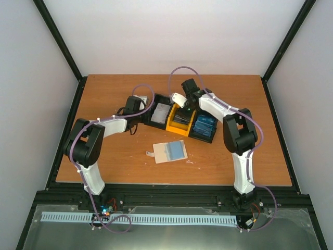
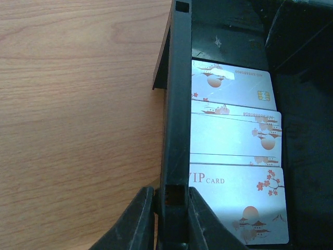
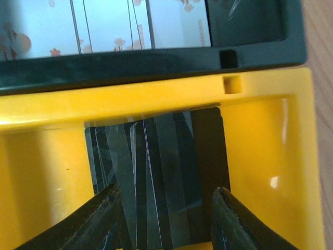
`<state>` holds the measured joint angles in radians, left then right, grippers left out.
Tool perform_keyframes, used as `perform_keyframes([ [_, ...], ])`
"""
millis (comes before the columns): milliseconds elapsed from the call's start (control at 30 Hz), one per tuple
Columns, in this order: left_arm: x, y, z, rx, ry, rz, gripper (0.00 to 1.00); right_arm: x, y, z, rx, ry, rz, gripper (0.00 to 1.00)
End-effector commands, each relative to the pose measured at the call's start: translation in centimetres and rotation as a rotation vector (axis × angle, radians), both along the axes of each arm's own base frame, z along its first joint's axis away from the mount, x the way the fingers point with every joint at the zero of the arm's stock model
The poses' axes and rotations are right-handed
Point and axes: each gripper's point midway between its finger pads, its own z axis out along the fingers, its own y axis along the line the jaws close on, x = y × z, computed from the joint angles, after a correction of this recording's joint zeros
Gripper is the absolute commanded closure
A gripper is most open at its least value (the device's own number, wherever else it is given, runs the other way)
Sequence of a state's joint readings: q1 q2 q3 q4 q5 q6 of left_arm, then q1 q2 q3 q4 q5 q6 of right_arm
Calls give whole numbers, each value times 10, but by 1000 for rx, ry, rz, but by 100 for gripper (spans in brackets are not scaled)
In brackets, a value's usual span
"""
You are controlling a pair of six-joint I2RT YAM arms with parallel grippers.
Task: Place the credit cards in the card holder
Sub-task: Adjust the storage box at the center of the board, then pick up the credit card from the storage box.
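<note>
Toward the far edge of the brown wooden tabletop (image 1: 125, 161), near its middle: a black-and-yellow three-compartment plastic tray (image 1: 174, 128). In its left black compartment, overlapping grey-white plastic credit cards (image 2: 234, 156) printed with red blossoms and small houses, the nearest marked VIP CARD. In the yellow middle compartment, a fanned stack of dark plastic credit cards (image 3: 166, 172), lying against the wall shared with the black compartment. In the right black compartment, blue credit cards (image 1: 204, 126), partly hidden under the right arm.

Left gripper (image 2: 171, 208): clamped tight on the tray's black outer left wall, one finger (image 2: 130, 224) outside over bare wood, the other inside just beside the grey-white cards.

Right gripper (image 3: 166, 219): jaws apart, above the yellow compartment, fingers (image 3: 99, 219) over the dark stack, set narrower than its width. Whether touching the cards, impossible to tell.

Nearer the front edge, about midway across the tabletop and well apart from the tray: a flat cream-beige fold-over card holder (image 1: 161, 154), lying open, a small tab at its left end. On its right half, the holder's own blue plastic card sleeves.
</note>
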<state>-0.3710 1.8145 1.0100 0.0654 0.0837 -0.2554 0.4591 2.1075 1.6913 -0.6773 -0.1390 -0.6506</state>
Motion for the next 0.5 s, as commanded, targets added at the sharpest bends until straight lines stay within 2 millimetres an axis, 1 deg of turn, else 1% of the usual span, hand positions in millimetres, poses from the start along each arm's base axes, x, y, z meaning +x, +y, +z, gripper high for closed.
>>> perform_keyframes([
  [0,-7,-14,12,-110,23,-12,99,5,5,-15,-56,-12,35,53],
  [100,-8,-14,10,-108,28,-10,99,10,1,-26,-92,-17,25,52],
  [333,-8,-14,9,-111,30,-8,99,19,-5,-40,-149,-35,10,50],
  [400,-8,-14,8,-111,31,-10,99,22,-7,-43,-166,-44,2,52],
  [467,-9,-14,8,-109,31,-12,99,27,-10,-45,-182,-61,-13,57],
])
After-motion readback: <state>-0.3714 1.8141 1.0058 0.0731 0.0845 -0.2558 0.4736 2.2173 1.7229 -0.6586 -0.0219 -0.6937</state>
